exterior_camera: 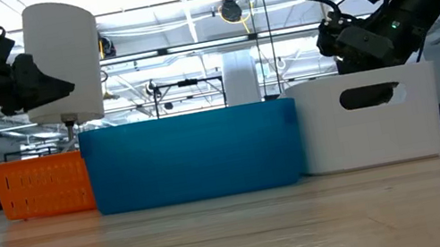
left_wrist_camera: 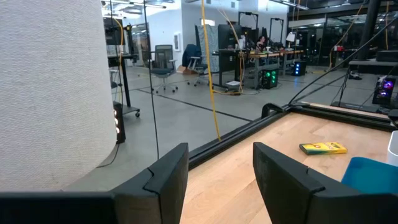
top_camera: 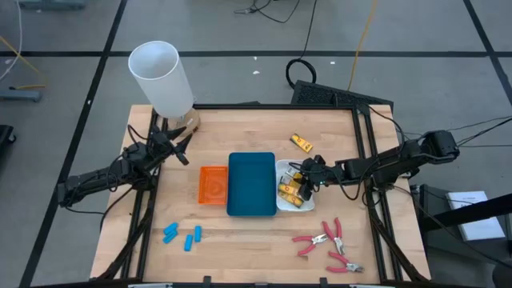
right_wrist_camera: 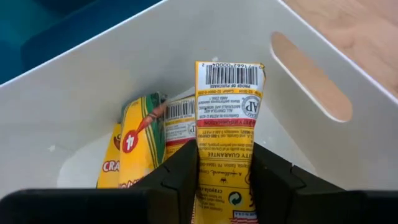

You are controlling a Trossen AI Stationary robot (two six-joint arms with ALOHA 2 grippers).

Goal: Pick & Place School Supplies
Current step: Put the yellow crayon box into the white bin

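My right gripper [top_camera: 306,180] [right_wrist_camera: 224,163] is over the white tray [top_camera: 286,166], shut on a yellow-orange packet [right_wrist_camera: 228,112]. Three more packets [right_wrist_camera: 138,146] lie inside that tray, leaning together. Another packet [top_camera: 302,143] [left_wrist_camera: 323,148] lies flat on the table behind the trays. Four light-blue pieces [top_camera: 182,234] lie near the table's front left, and the pink-handled pliers [top_camera: 328,244] near its front right. My left gripper [top_camera: 178,149] [left_wrist_camera: 217,180] is open beside the tall white cylinder [top_camera: 162,76] and touches nothing. My right gripper pinches the yellow-orange packet between its two fingers [right_wrist_camera: 180,174], across the packet's lower half [right_wrist_camera: 225,168]. The fingers come slanting down from the table's right. The packet's barcode end [right_wrist_camera: 230,74] sticks out past the fingertips into the white tray, above the other packets.
The blue tray [top_camera: 252,184] stands in the table's middle, with the orange tray [top_camera: 212,186] against its left side and the white tray against its right. The white cylinder stands at the far left corner. Bare wood lies along the near edge between the blue pieces and the pliers.
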